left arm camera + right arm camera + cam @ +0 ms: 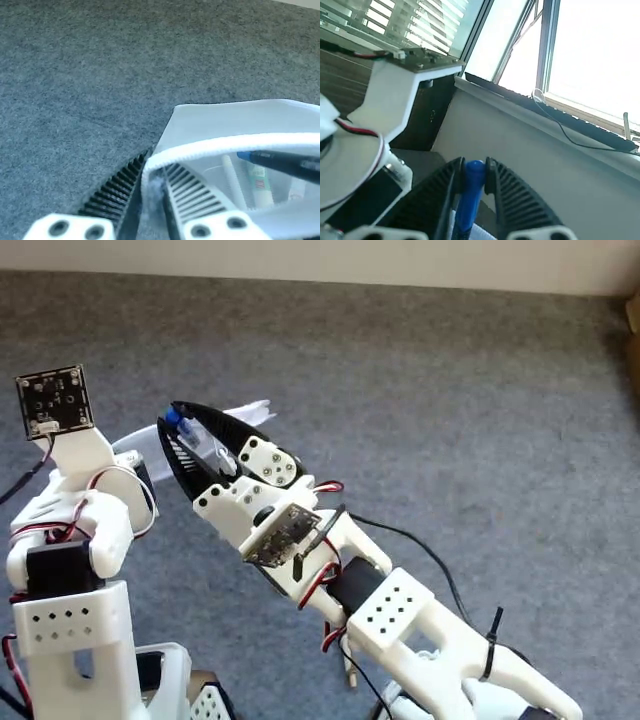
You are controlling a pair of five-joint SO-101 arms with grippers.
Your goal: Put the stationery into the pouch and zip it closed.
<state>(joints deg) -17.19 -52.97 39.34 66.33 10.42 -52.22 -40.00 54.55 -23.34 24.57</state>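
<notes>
Pen at the mouth of the held-open pouch

At centre-left of the grey carpeted table [450, 390], the left gripper [154, 172] pinches the rim of the white translucent fabric pouch [240, 120]. The right gripper [474, 170] is starting to open on a blue-ended dark pen [280, 161] over the opening. Next, I judge: lower it in beside the green-labelled stick [257, 182], let go, then zip.

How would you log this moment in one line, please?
left gripper: shut on pouch rim | right gripper: starting to open on pen | pen: tip at pouch mouth | pouch: open
</notes>
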